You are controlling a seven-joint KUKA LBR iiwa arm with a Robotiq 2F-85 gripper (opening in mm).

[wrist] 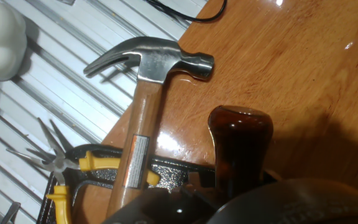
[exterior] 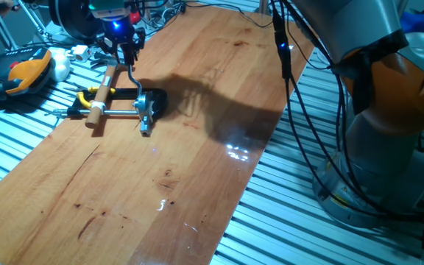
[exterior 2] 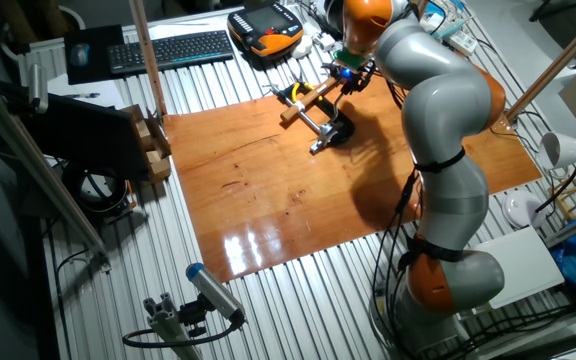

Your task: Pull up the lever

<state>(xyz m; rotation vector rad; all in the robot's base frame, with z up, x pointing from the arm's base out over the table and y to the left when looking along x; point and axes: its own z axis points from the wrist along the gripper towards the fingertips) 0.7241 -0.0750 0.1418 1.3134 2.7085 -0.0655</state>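
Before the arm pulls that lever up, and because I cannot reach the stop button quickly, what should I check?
1. Hand at the lever: ok, it sits at the lever's upper end.
2. Hand shut on the lever: cannot tell.
3. Clamp lying on the board: ok.
4. Clamp fastened down: not ok, no fastening shows, so it may lift with the lever.
5. Hammer and pliers away from the clamp: not ok, both lie across it.
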